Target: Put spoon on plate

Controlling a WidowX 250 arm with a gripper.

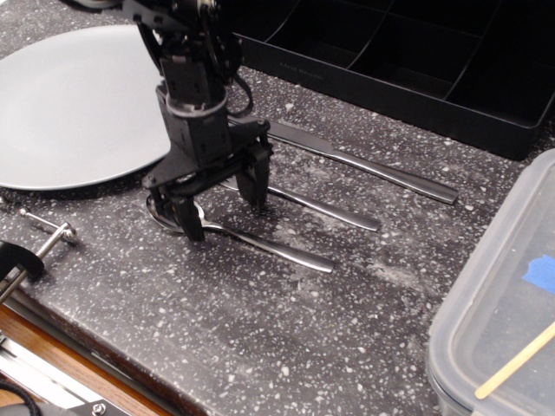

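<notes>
So the gripper (224,208) is down low over the speckled dark countertop (260,329), jaws spread apart with nothing clamped between them. One finger sits at the spoon (260,244), right about where the bowl meets the handle, and the other finger is down on the far side, by the fork (321,208). The spoon's neck sits in the gap between them. Can't tell if the near fingertip is actually touching the metal or just beside it.

The spoon is flat on the counter, bowl mostly hidden under the gripper body, handle running out to the right and toward the camera. It's just off the near-right edge of the grey plate (69,104), not on it. The plate sits at the upper left, bare.

The fork lies parallel to the spoon just behind it, tines tucked under the gripper. Behind that is the knife (373,169), angled the same way, and then the black compartment tray (416,61) along the back. A clear plastic container (494,303) pokes in at the right edge, with a thin wooden stick and something blue on its lid.
</notes>
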